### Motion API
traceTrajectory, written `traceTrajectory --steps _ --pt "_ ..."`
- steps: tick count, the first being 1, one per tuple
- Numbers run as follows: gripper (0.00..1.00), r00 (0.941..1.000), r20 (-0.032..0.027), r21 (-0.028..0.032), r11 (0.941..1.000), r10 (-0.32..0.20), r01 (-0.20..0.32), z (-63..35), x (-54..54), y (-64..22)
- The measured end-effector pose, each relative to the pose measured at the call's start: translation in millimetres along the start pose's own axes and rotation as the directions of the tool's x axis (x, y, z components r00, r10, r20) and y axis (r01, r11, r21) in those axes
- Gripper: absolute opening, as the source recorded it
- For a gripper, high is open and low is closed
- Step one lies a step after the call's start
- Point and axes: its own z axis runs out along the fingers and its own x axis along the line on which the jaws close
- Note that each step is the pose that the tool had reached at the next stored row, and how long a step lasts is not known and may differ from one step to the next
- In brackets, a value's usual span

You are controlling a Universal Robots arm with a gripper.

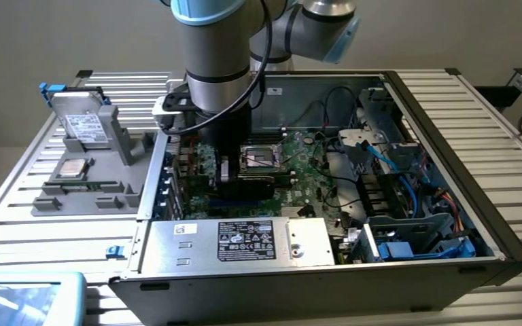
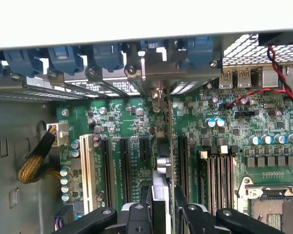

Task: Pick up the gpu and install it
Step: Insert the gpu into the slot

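Wrist view: black two-fingered gripper point(image 2: 161, 197), jaws clamped on the thin green-and-black gpu point(image 2: 161, 163), held upright and edge-on over the dark expansion slots point(image 2: 124, 165) of the green motherboard point(image 2: 219, 131), presumably to line it up for seating.

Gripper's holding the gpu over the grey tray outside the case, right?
Not quite. The gripper holds the gpu inside the open case, over the motherboard slots, not over the grey tray. The wrist view shows it.
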Motion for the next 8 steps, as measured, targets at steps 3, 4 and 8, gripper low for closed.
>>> traceTrajectory --steps 3,4,8 --pt "0.29 1.0 0.0001 0.0 1.0 -0.001 0.001 -0.2 0.0 0.0" --pt "0.29 1.0 -0.0001 -0.0001 1.0 -0.001 0.001 -1.3 0.4 -0.1" --pt "0.29 1.0 0.0005 0.0008 1.0 -0.002 0.002 -1.4 0.5 -0.2"
